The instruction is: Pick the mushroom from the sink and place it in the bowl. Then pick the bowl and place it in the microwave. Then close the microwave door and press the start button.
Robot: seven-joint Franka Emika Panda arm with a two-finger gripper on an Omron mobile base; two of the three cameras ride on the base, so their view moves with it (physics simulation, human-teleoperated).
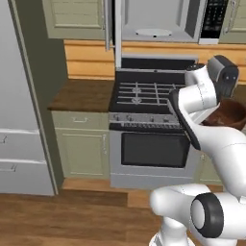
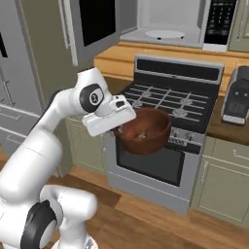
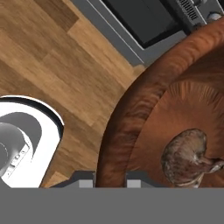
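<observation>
Tool point(image 3: 109, 181) clamps bowl point(image 2: 146, 130) rim, held before stove; 1 mushroom point(image 3: 187, 156) inside; microwave point(image 2: 168, 22) open.

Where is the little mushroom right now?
The mushroom lies inside the brown bowl, which the gripper holds by its rim in the air in front of the stove, below the open microwave.
</observation>
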